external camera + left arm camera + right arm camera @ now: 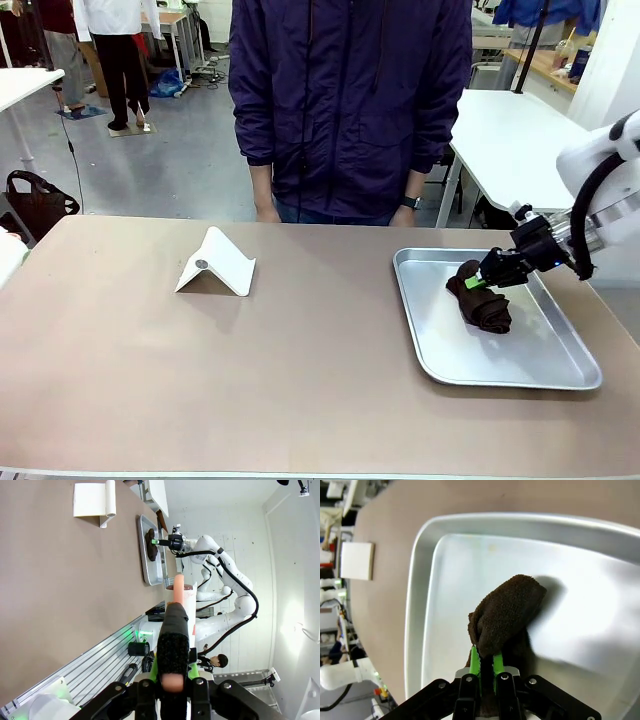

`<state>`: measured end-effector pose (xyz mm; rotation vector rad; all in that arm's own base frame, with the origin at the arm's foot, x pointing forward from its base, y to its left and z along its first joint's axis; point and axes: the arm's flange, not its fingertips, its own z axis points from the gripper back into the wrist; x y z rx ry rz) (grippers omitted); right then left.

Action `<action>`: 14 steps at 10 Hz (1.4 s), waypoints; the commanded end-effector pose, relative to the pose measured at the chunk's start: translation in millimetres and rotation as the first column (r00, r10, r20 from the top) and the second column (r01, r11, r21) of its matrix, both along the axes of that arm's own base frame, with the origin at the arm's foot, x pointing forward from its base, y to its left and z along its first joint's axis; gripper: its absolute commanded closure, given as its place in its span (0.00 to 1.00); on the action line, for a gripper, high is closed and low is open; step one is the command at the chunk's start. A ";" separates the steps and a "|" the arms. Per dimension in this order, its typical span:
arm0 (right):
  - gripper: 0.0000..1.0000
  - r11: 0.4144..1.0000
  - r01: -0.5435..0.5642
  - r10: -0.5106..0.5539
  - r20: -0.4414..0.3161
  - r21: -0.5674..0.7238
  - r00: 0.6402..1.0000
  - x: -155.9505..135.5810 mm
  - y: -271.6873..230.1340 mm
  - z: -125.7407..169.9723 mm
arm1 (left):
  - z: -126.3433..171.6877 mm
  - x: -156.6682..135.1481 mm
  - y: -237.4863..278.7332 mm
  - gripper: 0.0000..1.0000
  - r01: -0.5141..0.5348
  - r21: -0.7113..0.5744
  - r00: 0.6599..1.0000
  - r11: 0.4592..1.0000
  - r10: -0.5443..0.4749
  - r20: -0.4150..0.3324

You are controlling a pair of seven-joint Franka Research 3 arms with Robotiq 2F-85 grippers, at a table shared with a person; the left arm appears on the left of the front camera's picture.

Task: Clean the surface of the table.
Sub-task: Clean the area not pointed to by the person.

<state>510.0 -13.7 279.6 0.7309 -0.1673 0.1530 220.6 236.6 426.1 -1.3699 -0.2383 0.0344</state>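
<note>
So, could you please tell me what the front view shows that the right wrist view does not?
Front view adds the person standing at the table's far side and the right arm. Right wrist view adds a close look at the right hand's green pads pinching the brown cloth. Both show the cloth in the silver tray on the table.

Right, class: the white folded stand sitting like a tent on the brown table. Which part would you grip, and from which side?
Probably the top ridge of the white stand, from straight above. Its two sloping faces meet there in a narrow fold, so fingers either side could pinch it; nearer the table the faces spread wide apart.
</note>
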 end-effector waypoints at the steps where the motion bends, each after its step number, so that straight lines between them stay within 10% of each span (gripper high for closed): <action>1: 0.89 0.996 -0.091 0.090 -0.063 -0.008 0.994 -4.0 26.3 -17.9 | 3.7 -1.4 -2.2 0.78 -0.007 -0.004 1.000 1.000 0.007 -0.003; 5: 0.89 0.950 -0.301 0.306 -0.065 0.080 0.950 -18.2 45.9 -17.0 | 3.7 -1.4 -2.2 0.78 -0.007 -0.004 1.000 1.000 0.007 -0.003; 14: 0.89 0.783 -0.134 0.123 0.060 0.607 0.991 -51.4 -36.6 63.8 | 3.7 -1.4 -2.2 0.78 -0.007 -0.004 1.000 1.000 0.007 -0.003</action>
